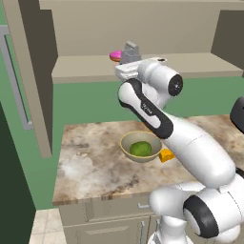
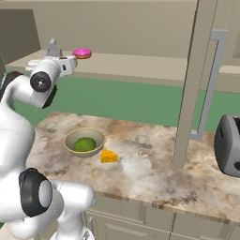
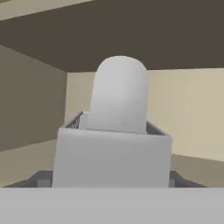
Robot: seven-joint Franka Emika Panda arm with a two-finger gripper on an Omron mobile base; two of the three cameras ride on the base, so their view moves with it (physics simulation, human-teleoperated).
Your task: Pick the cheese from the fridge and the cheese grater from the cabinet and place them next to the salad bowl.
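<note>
- Here the salad bowl (image 1: 140, 146) sits on the marbled table (image 1: 90, 167), a round tan-yellow dish holding one green rounded lump (image 1: 140, 148) in its middle.
- From the right base view the same bowl (image 2: 84, 141) stands near the left part of the table (image 2: 150, 173), with the lump (image 2: 85, 144) filling much of its hollow.
- The cheese (image 2: 109, 156), a small orange-yellow wedge, lies on the table just beside the bowl, apart from its rim; in the left base view the cheese (image 1: 166, 155) peeks out from behind the arm.
- The cabinet (image 1: 143, 66) is open, its door (image 2: 194, 79) swung out with a long grey bar handle (image 2: 208, 84), and its wide beige shelf carries two things.
- On that shelf the cheese grater (image 1: 130, 52) stands upright beside a flat pink disc (image 1: 115, 55); in the right base view the grater (image 2: 54, 48) is just left of the disc (image 2: 82, 53).
- Close up, the grater (image 3: 116, 131) is a pale grey box with a rounded loop handle on top and perforated sides showing at its upper edges.
- The pincer (image 1: 127, 66) is up at the shelf right against the grater; whether its jaws are closed on the grater I cannot tell.
- A silver toaster (image 2: 228, 145) rests at the right end of the table.
</note>
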